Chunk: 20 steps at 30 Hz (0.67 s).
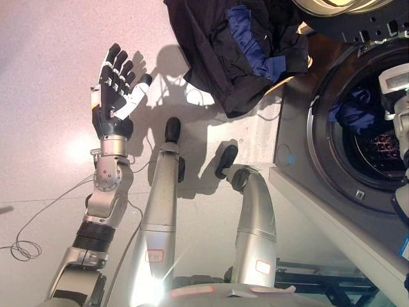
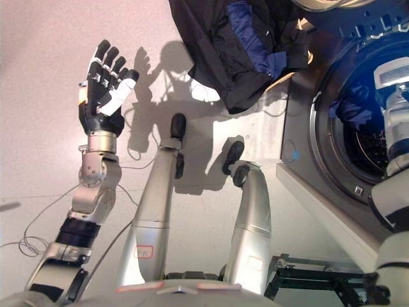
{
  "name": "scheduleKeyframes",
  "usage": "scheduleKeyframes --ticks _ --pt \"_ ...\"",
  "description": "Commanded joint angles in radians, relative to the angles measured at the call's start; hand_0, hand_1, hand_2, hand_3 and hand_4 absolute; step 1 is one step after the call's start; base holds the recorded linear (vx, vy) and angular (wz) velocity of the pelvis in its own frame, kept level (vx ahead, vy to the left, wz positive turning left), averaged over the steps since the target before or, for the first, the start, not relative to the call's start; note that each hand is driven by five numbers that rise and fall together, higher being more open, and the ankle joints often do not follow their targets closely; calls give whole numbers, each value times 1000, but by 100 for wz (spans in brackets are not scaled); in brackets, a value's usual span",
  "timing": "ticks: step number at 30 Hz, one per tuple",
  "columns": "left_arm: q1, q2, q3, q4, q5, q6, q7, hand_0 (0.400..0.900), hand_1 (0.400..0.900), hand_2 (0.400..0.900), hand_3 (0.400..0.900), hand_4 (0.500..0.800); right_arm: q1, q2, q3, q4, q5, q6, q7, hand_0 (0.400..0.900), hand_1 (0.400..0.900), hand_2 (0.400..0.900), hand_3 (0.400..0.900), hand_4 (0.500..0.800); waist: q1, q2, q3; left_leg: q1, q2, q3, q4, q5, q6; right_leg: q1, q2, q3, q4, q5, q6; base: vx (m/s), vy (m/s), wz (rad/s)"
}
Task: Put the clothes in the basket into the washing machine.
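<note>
A pile of dark clothes [image 1: 223, 57] with a blue garment [image 1: 252, 41] on top lies at the top centre, covering a basket of which only a tan bit of rim [image 1: 289, 81] shows. The washing machine [image 1: 300, 147] stands at the right with its round opening [image 1: 319, 128] uncovered. A blue garment [image 1: 350, 110] lies inside the drum. My left hand [image 1: 115, 86] is open and empty, held up above the floor to the left of the clothes. My right arm [image 2: 397, 128] reaches up in front of the drum at the right edge; its hand shows only in part.
The machine's open door [image 1: 339, 6] shows at the top right. A thin grey cord [image 1: 25, 243] lies on the pale floor [image 1: 45, 77] at the left. A dark frame [image 1: 319, 281] sits low by the machine's front.
</note>
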Motion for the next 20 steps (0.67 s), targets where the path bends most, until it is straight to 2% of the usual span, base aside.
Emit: scheduleKeyframes --ticks 1,2,8,14,16,20 --pt "24 -35 14 -69 -4 -110 -11 900 900 900 900 800 -144 23 89 -20 16 6 -71 900 900 900 900 800 19 46 -62 28 -9 -68 24 -104 -22 2 17 4 -47 78 12 0 0 0" --pt "7 -49 0 -53 -9 -112 -6 900 900 900 900 800 -102 124 34 -7 71 1 -73 900 900 900 900 800 23 58 -54 30 -12 -68 27 -104 -20 6 17 6 -45 75 9 0 0 0" --pt "8 -49 -8 -38 -9 -112 -4 900 900 900 900 800 -33 156 -25 4 108 -2 -80 900 900 900 900 800 20 54 -52 43 -10 -65 29 -106 -19 20 17 7 -43 72 6 -1 0 -1" --pt "-4 -35 -36 1 -23 -116 -13 900 900 900 900 800 3 239 -109 -18 257 -37 -86 900 900 900 900 800 32 64 -53 87 -11 -52 7 -103 -12 59 21 11 -63 82 10 -13 7 -2" --pt "0 -46 -47 16 -43 -112 -20 900 900 900 900 800 31 273 -129 -18 284 -50 -82 900 900 900 900 800 37 68 -50 101 -11 -51 3 -102 -9 72 18 11 -64 81 9 -37 16 -4" --pt "3 -48 -49 24 -50 -110 -24 900 900 900 900 800 42 279 -134 -14 289 -50 -82 900 900 900 900 800 39 70 -48 105 -12 -51 3 -102 -7 76 18 12 -63 81 8 -7 4 -1"
